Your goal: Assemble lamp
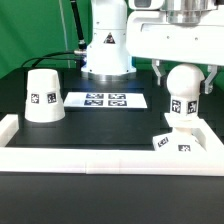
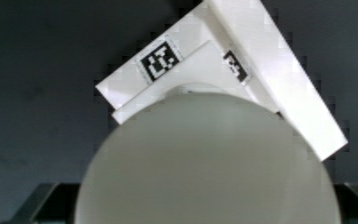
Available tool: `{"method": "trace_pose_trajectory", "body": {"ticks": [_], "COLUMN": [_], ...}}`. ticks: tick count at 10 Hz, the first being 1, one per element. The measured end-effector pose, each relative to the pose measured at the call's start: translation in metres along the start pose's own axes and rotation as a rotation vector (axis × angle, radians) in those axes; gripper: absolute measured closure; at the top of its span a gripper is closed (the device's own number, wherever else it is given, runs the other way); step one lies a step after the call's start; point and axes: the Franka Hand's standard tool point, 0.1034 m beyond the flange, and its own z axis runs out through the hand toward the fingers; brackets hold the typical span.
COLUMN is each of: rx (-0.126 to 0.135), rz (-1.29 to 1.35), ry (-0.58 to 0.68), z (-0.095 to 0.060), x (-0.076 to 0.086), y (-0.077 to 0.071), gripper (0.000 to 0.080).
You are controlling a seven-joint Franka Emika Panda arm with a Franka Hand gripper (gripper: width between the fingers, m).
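My tool [image 1: 183, 77] grips the bulb [image 1: 185, 92] over the base [image 1: 172, 142], hemmed by the rail [image 1: 100, 159] at the desk [image 1: 95, 128] corner. The shade [image 1: 43, 96] and marker board [image 1: 105, 100] sit side by side.

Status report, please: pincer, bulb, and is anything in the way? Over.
Pincer shut on bulb. Bulb upright over base block, seating not clear. Shade stands apart at the exterior view's left, not in the way.

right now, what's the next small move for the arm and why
Probably release the bulb onto the base block: the gripper holds it upright over the block, and the shade stands apart.
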Motion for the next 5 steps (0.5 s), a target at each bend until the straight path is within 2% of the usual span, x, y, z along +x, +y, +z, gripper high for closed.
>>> {"method": "trace_pose_trajectory", "body": {"ticks": [3, 5], "rx": [0.015, 0.022], "rz": [0.323, 0.432], "ry": [-0.027, -0.041], "z": [0.0008, 0.0012], "x": [-0.0012, 0.0003], "y": [-0.0008, -0.0009], "gripper": [0.0220, 0.0220]}}
